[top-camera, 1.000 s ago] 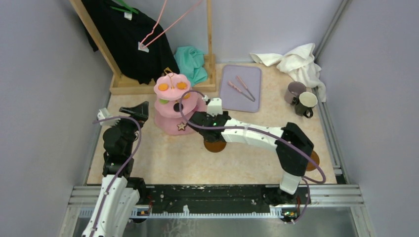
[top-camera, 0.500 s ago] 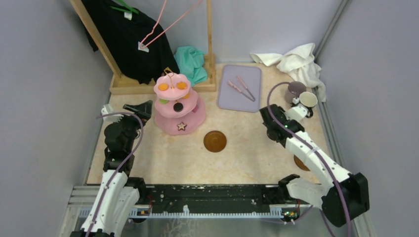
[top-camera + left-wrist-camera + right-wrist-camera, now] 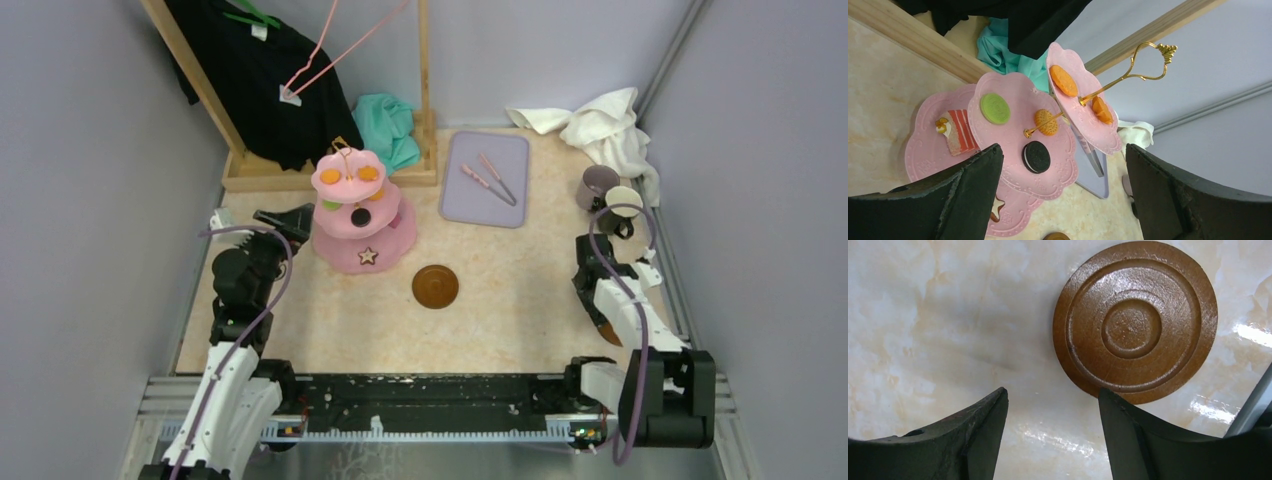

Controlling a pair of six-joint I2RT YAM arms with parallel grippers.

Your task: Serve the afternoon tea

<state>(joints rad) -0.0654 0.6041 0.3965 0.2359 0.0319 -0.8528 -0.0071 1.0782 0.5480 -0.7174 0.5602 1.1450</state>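
Jaws spread, the right gripper (image 3: pixel 1052 395) hangs over a brown saucer (image 3: pixel 1135 322) near the right edge of the table (image 3: pixel 500 320) — seemingly lining up a pickup. The left gripper (image 3: pixel 1063 150), likewise spread, faces the pink stand (image 3: pixel 1013 140); mugs (image 3: pixel 600 185) wait back right.

Swung away from pink three-tier scalloped stand (image 3: pixel 362 215) to right edge of marbled table (image 3: pixel 520 300), folded close to base: white-and-black right arm (image 3: pixel 625 310). Repositioned above round brown ridged saucer (image 3: pixel 1135 322), jaws apart: right gripper (image 3: pixel 1050 395). Uncovered at centre: second brown saucer (image 3: pixel 435 286).
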